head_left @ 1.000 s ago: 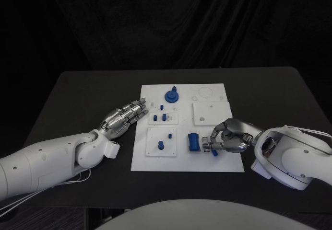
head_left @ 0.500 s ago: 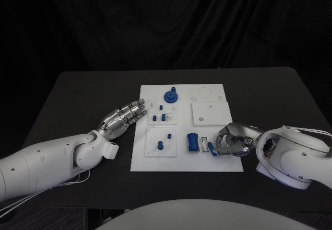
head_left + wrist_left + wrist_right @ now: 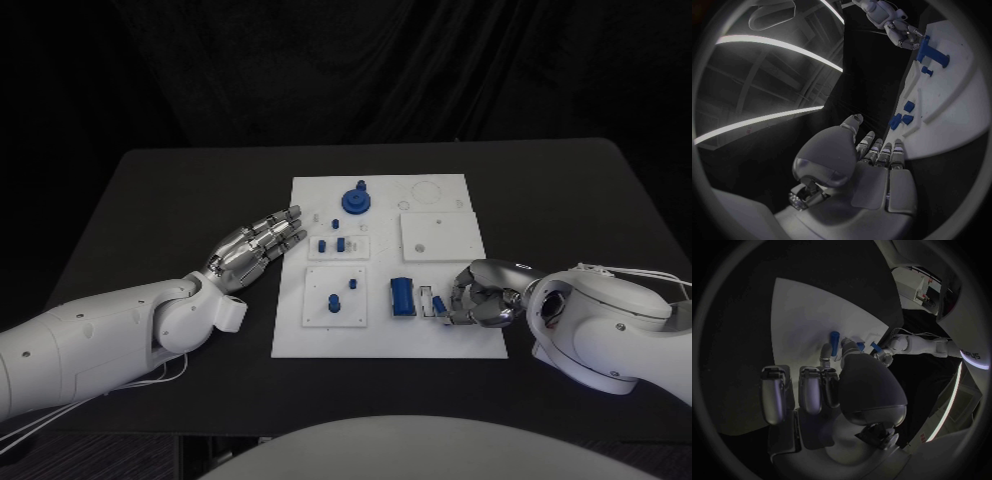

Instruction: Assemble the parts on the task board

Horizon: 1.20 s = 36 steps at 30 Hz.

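Head view, right hand (image 3: 480,297) drawn back slightly, pinching blue part (image 3: 438,302), left hand (image 3: 257,247) unchanged, fingers spread

I see the task board (image 3: 433,335) mid-table (image 3: 159,200). Left hand (image 3: 257,248) just beside its left edge; right hand (image 3: 479,295) over its near right part.

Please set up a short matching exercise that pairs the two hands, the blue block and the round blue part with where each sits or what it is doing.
Things:
1. left hand
2. right hand
3. blue block
4. round blue part

States or places:
A. near the far edge of the task board
B. fingers spread flat, holding nothing, beside the board's left edge
C. pinching a small blue peg over the board's near right part
D. lying on the board just left of the pinching hand

Pairs: 1-B, 2-C, 3-D, 4-A
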Motion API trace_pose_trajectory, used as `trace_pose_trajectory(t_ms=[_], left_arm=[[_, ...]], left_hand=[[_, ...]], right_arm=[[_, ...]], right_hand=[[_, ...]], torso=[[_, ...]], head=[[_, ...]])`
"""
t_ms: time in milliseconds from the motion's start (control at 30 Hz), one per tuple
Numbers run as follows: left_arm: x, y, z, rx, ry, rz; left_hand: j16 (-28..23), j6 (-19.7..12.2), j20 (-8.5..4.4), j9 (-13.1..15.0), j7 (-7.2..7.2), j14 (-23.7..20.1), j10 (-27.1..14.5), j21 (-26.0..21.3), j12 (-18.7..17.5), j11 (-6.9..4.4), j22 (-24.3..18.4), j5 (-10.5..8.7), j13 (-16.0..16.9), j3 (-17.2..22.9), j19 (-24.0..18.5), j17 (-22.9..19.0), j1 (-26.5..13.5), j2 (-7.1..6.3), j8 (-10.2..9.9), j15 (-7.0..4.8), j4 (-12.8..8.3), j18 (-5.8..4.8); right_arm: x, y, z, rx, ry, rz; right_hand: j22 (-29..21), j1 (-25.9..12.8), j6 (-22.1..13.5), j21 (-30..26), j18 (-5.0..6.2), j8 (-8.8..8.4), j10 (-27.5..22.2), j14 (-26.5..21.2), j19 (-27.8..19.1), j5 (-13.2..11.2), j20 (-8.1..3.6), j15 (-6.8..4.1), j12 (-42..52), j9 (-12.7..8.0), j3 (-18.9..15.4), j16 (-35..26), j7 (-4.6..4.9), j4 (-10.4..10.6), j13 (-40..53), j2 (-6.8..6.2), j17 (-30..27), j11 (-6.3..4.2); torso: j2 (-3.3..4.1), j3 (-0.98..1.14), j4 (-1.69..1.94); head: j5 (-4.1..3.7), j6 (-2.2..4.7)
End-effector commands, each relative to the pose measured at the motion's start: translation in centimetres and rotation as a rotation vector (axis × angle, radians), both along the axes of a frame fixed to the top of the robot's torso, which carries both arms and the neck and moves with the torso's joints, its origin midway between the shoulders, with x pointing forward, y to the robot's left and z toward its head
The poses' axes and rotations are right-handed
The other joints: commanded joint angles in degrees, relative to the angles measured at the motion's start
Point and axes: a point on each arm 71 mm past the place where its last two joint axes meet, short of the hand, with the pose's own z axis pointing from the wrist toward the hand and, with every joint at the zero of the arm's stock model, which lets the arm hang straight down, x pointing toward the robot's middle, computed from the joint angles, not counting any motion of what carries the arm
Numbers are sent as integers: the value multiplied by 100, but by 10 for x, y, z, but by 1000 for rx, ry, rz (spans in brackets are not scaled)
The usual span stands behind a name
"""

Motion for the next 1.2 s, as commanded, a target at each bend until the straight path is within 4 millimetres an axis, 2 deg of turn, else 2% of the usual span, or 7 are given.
trace_pose_trajectory(t_ms=[33,367,600,733,867,967,1200], left_arm=[[-2,-1,-4,12,18,-7],[-2,-2,-5,11,22,-11],[-2,-2,-6,10,24,-15],[-3,-3,-6,10,26,-17],[-3,-3,-7,9,28,-19],[-3,-3,-7,9,30,-21],[-4,-3,-9,11,37,-24]], left_hand=[[-21,26,44,6,3,8,12,-14,28,16,-6,24,9,37,14,-9,-53,-1,30,18,7,66],[-21,27,47,7,3,8,13,-14,36,21,-7,30,10,49,14,-9,-61,-2,34,21,0,66],[-20,23,48,6,3,10,13,-14,35,22,-7,31,10,52,14,-8,-64,-1,33,23,0,66],[-20,23,48,6,3,10,13,-14,35,22,-7,31,10,52,14,-8,-64,-1,33,23,0,66],[-20,23,48,6,3,10,13,-14,35,22,-7,31,10,52,14,-8,-64,-1,33,23,0,66],[-20,23,48,6,3,10,13,-14,35,22,-7,31,10,52,14,-8,-64,-1,33,23,0,66],[-20,23,49,6,2,10,13,-14,36,23,-7,31,10,53,14,-8,-65,-1,33,25,0,65]], right_arm=[[0,-1,-2,-37,-4,-20],[2,2,-5,-69,15,-22],[3,4,-6,-116,-3,2],[3,5,-5,-135,-17,14],[3,5,-5,-141,-24,20],[3,5,-5,-141,-28,21],[4,1,-3,-132,-47,-1]], right_hand=[[1465,-211,-3,-25,-58,59,597,615,541,-265,48,50,15,13,-114,17,40,1,1510,40,1510,54],[1452,-354,-40,-58,-48,84,597,615,521,-408,53,52,15,12,-183,17,39,-13,1510,99,1510,55],[1439,258,-120,-94,-37,45,597,615,500,407,37,33,15,-66,-25,17,15,-241,1510,99,1510,33],[1434,554,-112,-105,-34,15,597,615,493,615,26,21,15,-122,77,17,-1,-379,1510,81,1510,18],[1431,725,-98,-115,-31,-13,597,615,488,620,22,19,15,-171,135,17,1,-461,1510,49,1510,18],[1430,904,-74,-116,-31,-69,597,615,487,49,16,25,15,-255,335,17,12,-498,1510,19,1510,28],[1431,861,-60,-115,-32,-94,597,615,488,41,29,31,15,-303,488,17,20,-394,1510,34,1510,34]], torso=[[4,-5,8],[3,-1,3],[3,-1,1],[3,0,2],[3,2,5],[1,1,6],[-4,0,0]], head=[[-3,-1],[-6,-1],[6,-1],[11,-1],[12,-1],[7,-1],[14,-1]])
